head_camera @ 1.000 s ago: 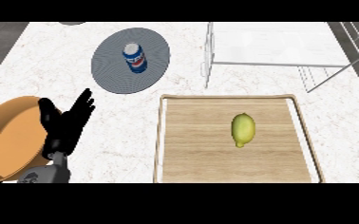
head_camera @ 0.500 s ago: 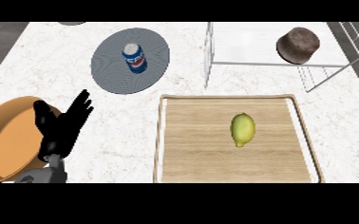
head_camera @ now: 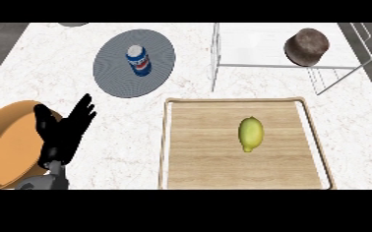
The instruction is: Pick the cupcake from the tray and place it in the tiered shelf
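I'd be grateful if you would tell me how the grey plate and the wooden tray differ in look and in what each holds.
The grey plate is round and finely striped; the wooden tray is rectangular, pale wood with a raised rim. The plate holds a blue and white can; the tray holds a yellow lemon. The plate lies at the counter's far left, the tray nearer, at the right. Both lie flat on the marbled counter, each holding one item.

Markings on the can

The only marking in view is on the blue can (head_camera: pixel 140 60) standing on the grey plate (head_camera: pixel 116 81): a red, white and blue band or emblem runs across its side, but no letters or numbers in it can be made out. Nothing else in the head view carries any text, label or sign.
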Robot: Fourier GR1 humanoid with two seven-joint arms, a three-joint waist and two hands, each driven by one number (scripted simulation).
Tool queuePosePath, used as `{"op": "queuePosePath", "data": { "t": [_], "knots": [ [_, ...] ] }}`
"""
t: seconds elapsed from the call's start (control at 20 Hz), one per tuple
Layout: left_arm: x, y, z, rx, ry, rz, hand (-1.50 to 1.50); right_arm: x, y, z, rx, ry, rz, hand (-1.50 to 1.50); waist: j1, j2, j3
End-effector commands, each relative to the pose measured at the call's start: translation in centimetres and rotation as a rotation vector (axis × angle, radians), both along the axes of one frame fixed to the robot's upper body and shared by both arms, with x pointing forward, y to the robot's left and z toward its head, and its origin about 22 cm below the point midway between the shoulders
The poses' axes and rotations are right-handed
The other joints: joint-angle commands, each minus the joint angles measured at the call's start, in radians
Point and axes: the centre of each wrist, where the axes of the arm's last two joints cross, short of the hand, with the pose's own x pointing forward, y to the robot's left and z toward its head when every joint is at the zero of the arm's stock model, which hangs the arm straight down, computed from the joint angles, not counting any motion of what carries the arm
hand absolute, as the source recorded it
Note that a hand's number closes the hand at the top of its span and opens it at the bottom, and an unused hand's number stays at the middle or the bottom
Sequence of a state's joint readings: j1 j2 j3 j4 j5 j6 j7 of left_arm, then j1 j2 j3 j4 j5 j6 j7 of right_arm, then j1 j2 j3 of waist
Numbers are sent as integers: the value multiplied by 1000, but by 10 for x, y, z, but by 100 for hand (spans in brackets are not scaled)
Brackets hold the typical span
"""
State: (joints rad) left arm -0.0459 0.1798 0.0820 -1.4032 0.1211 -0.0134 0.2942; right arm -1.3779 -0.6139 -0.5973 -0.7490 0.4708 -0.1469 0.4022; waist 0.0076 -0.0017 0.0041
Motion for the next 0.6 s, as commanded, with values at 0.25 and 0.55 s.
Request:
{"op": "queuePosePath", "data": {
  "t": [0.25,0.55],
  "knots": [
    [-3,2,-4,9,64,22,0,-50,-114,-23,156,-49,-116,-150,-8,4,-3],
    [1,-6,-5,-10,53,16,0,-88,-162,-15,133,-35,-58,-150,-2,5,-3]
  ]
}}
